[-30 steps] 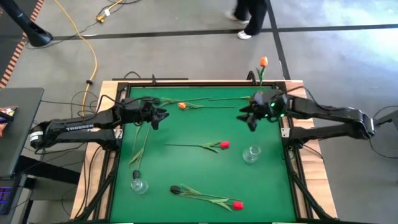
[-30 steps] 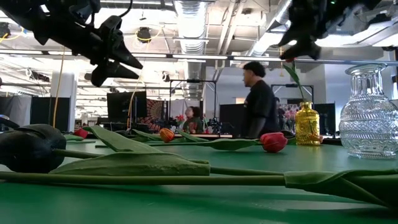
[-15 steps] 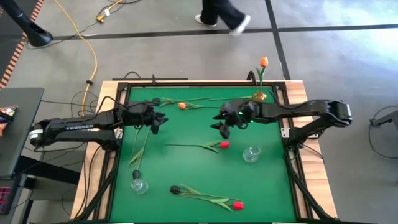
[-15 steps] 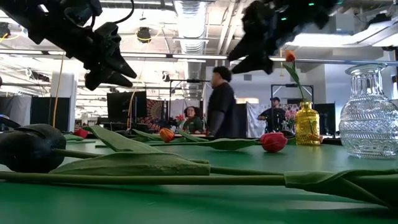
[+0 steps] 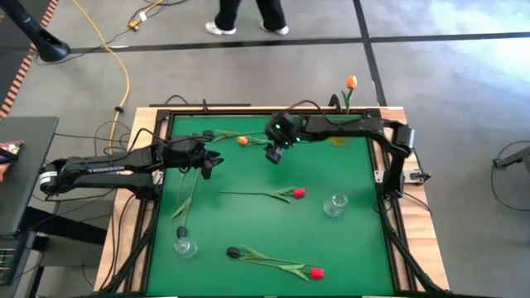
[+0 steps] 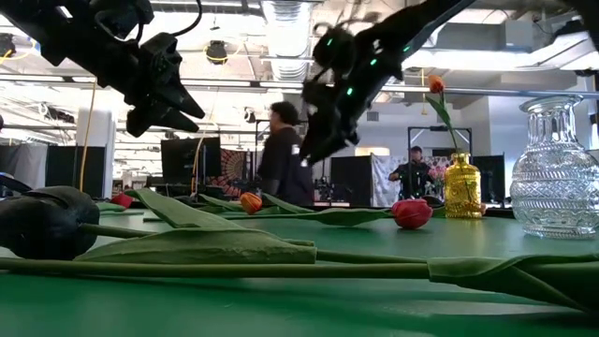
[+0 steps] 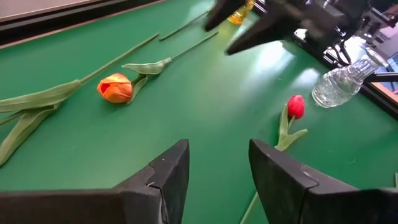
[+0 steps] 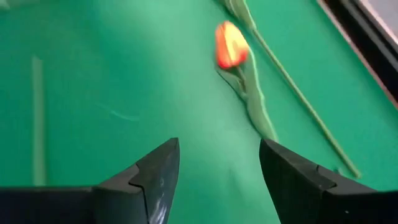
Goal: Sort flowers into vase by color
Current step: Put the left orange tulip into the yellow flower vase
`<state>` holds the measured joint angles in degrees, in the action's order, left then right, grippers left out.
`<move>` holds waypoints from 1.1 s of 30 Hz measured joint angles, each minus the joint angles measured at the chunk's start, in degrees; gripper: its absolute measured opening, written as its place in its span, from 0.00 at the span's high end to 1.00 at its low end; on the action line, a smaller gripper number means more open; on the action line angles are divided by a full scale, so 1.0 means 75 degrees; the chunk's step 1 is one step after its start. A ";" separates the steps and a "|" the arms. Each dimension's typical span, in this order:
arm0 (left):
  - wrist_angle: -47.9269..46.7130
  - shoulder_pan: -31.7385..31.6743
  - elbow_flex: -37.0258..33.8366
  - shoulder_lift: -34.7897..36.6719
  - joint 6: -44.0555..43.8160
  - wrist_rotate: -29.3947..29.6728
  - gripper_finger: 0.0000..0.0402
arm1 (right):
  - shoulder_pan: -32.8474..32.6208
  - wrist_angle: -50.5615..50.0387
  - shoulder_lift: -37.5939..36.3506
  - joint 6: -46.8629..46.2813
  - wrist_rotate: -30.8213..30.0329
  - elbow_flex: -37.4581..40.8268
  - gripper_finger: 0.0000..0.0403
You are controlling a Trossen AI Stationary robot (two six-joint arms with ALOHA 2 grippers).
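Right tool (image 5: 273, 155) near orange tulip (image 5: 243, 141)

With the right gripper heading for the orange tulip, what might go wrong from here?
1. The right gripper hangs open near the orange tulip; its thin stem lies flat on the mat, so the fingers may scrape or miss it.
2. The left gripper hovers close by; the arms could collide.
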<state>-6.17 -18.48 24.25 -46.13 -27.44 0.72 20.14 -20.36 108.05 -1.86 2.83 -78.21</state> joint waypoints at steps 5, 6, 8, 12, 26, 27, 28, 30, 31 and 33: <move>0.0000 0.0000 0.0000 0.0000 -0.0005 0.0022 0.61 | 0.0372 -0.1015 0.0974 0.0893 0.0341 -0.0839 0.38; 0.0000 0.0000 0.0000 0.0000 -0.0031 0.0022 0.61 | 0.0427 -0.1161 0.1116 0.1052 0.0363 -0.0936 0.38; -0.0001 0.0000 0.0000 0.0000 -0.0067 0.0022 0.61 | 0.0514 -0.1310 0.1339 0.1313 0.0374 -0.1015 0.38; -0.0023 -0.0003 0.0000 0.0000 -0.0029 0.0025 0.61 | 0.0695 -0.1359 0.1590 0.1581 0.0388 -0.1024 0.38; -0.0199 -0.0006 0.0000 0.0003 0.0026 0.0404 0.61 | 0.1045 -0.1448 0.1777 0.2081 0.0542 -0.1031 0.41; -0.0227 -0.0006 0.0000 0.0003 0.0044 0.0404 0.61 | 0.1045 -0.1467 0.1824 0.2107 0.0548 -0.1032 0.43; -0.0262 -0.0006 0.0000 0.0003 0.0099 0.0404 0.61 | 0.1043 -0.1439 0.1901 0.2138 0.0547 -0.1053 0.44; -0.0273 -0.0003 0.0000 0.0002 0.0174 0.0410 0.61 | 0.1037 -0.1474 0.1948 0.2080 0.0545 -0.1064 0.48; -0.0251 -0.0006 0.0000 0.0003 0.0175 0.0423 0.61 | 0.1037 -0.1488 0.2021 0.2059 0.0526 -0.1067 0.51; -0.0253 -0.0018 0.0000 0.0003 0.0175 0.0459 0.61 | 0.1022 -0.1467 0.2106 0.2011 0.0441 -0.1073 0.57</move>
<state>-8.07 -18.61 24.25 -46.11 -26.13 4.16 27.81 -31.36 123.85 13.22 6.13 -86.26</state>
